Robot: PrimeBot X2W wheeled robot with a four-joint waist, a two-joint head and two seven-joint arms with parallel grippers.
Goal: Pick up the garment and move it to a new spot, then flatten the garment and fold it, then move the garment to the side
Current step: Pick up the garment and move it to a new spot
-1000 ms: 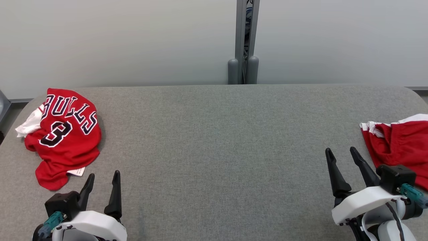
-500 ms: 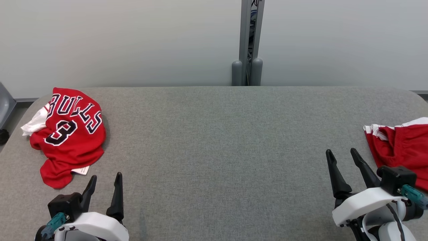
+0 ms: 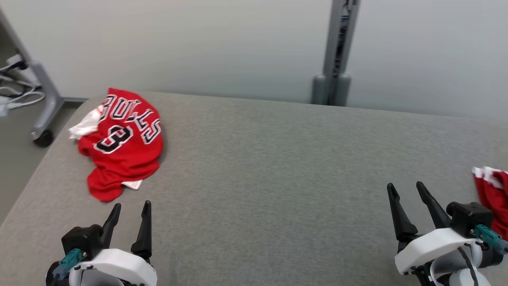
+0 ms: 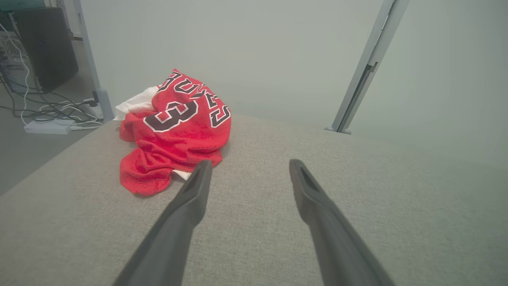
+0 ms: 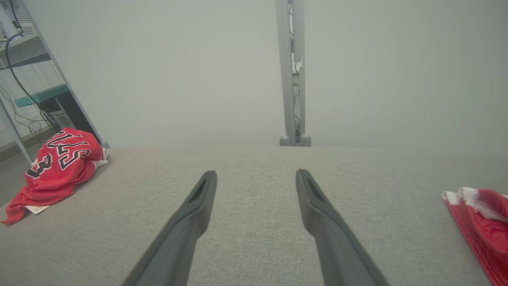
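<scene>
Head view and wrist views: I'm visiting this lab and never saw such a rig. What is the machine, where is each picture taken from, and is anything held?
It is a wheeled robot with two arms, each ending in a two-fingered claw. One picture looks down from its head: the left claw and right claw hover open over a grey fabric-covered table. The other two look along each claw's fingers from the wrists. A crumpled red Bulls jersey lies at the table's far left; another red and white garment lies at the right edge. Nothing is held.
</scene>
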